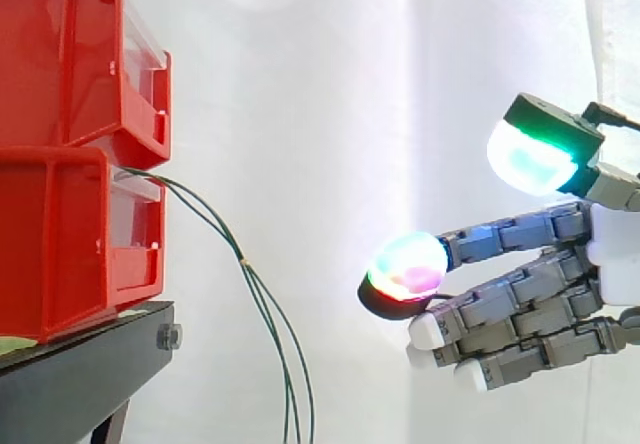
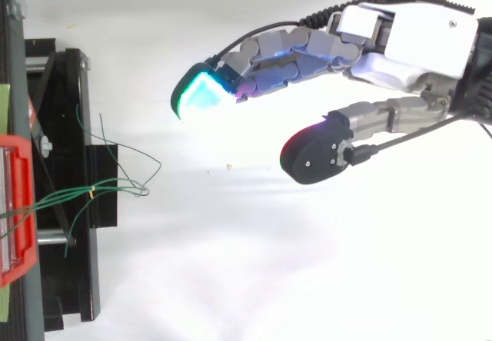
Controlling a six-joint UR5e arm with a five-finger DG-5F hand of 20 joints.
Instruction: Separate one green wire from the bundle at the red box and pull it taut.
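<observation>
hand [image 2: 400, 38] sits closest under the top camera, reaching in from the right with fingers [image 2: 204, 91] straight and thumb [image 2: 315, 153] spread wide from them, nothing held. wires [image 2: 69, 195] lie far left, a loose green tangle fanning over the black stand [image 2: 69, 279] from the red bin [image 2: 19, 203], gathered at a small tie [image 2: 91, 193]. hand and wires are well apart. strands cross and loop here, so a reach aimed at the tangle would likely catch several at once.

side view: the hand [image 1: 530, 299] hangs at right, about level with the lower bin [image 1: 70, 244], pads [image 1: 405, 264] pointing left, open and empty. the wires [image 1: 258, 299] leave that bin's front, droop past the tie and run down out of the bottom edge. below the tie they spread apart with narrow gaps, so thick pads may not slip between them, and a thin wire could slide out of a pinch. the tie may stop one strand coming free. a hard pull might drag the lower bin off the stand [image 1: 80, 364], or tip the upper bin [image 1: 60, 64] stacked on it.
</observation>
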